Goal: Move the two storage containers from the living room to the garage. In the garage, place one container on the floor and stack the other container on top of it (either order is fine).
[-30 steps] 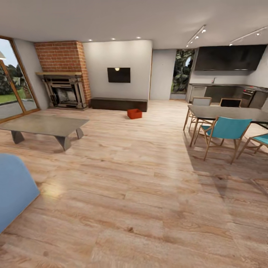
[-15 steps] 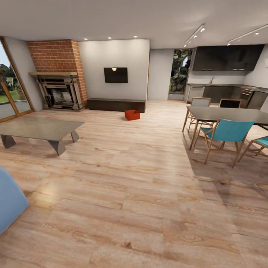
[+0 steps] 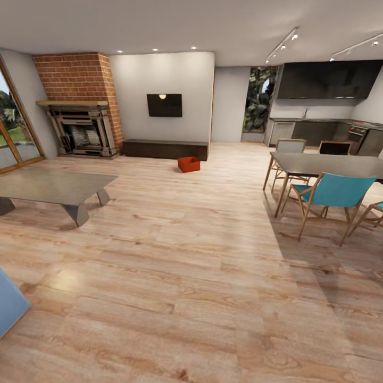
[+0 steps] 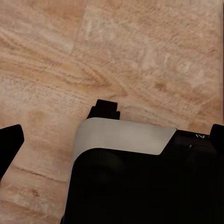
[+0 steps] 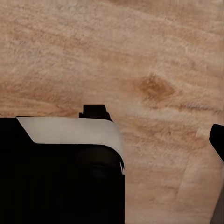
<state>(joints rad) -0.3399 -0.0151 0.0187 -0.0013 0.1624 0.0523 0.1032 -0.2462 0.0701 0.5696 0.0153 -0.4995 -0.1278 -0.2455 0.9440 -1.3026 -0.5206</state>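
Note:
One orange-red storage container (image 3: 189,164) sits far off on the light wood plank floor of the living room, just in front of the long low dark cabinet (image 3: 165,149). It stands upright with its top open. My left gripper (image 4: 112,140) hangs over the plank floor, open, its dark fingertips (image 4: 9,145) at the two sides of the wrist picture and a black and grey part of my own body between them. My right gripper (image 5: 116,140) also hangs over the planks, open, with one fingertip (image 5: 217,139) showing at the side.
A low grey coffee table (image 3: 53,186) stands at the left. A dining table (image 3: 330,165) with teal chairs (image 3: 338,192) stands at the right. The brick fireplace (image 3: 82,125) and wall TV (image 3: 164,105) are at the back. A blue object (image 3: 8,307) pokes in at the lower left.
The whole head picture has shifted, so the camera moved: the blue object and the coffee table slid toward the left edge. The container stays by the cabinet.

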